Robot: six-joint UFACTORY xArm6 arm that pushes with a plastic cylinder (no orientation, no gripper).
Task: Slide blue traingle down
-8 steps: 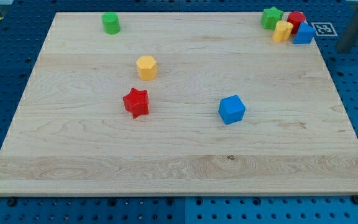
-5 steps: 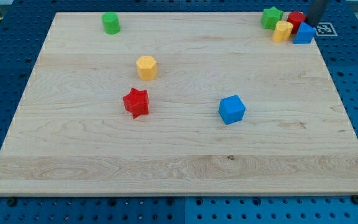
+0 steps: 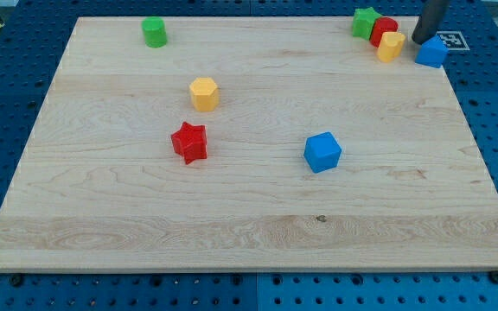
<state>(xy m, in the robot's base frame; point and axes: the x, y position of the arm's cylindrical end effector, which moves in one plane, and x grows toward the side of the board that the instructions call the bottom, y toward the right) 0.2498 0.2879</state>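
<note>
Standing at the far right end of the board's top edge, my tip [image 3: 419, 41] is the lower end of a straight dark rod with no jaws to open or close; it holds nothing and can only push. It is planted just to the upper left of the small blue triangular block [image 3: 431, 53], touching it or very nearly so; contact cannot be confirmed at this size.

The blue triangular block is taken as the landmark. It lies in the top-right corner of the pale wooden board [image 3: 249, 225], close to the board's right edge. Just to its left a small yellow block [image 3: 391, 46] is seen, with a red block [image 3: 384, 30] and a green block [image 3: 366, 22] crowded beyond that, further left and slightly higher. Well down and left of the triangle sits a blue cube [image 3: 322, 151]; further left again are a red star-shaped block [image 3: 189, 142] and a yellow hexagonal block [image 3: 204, 93], and a green cylindrical block [image 3: 154, 32] stands far to the left near the top edge.

The coming move turns on one relation: the triangle lies below and to the right of my tip. A push straight down would probably catch only its left corner, so it is judged that the rod should first be brought squarely above the block.
</note>
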